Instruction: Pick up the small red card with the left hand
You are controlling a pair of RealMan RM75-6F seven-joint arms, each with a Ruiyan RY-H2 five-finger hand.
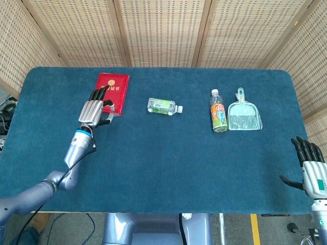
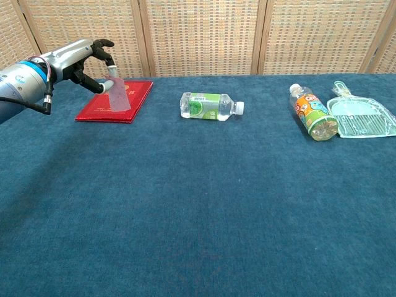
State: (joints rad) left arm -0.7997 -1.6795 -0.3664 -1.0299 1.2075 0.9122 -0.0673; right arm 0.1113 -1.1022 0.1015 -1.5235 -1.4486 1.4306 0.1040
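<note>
My left hand (image 2: 83,59) is raised well above the blue table (image 2: 204,204) at the far left. It pinches the small red card (image 2: 117,94) between thumb and fingers. The card hangs blurred in front of the red booklet (image 2: 114,102). In the head view the left hand (image 1: 93,109) overlaps the booklet's (image 1: 113,87) lower left corner, and the card cannot be told apart from the booklet's red cover. My right hand (image 1: 309,163) stays at the table's near right edge, fingers spread and holding nothing.
A clear bottle with a green label (image 2: 210,106) lies on its side at centre back. An orange-labelled bottle (image 2: 312,113) and a pale green dustpan (image 2: 362,117) lie at the back right. Wicker screens close off the far side.
</note>
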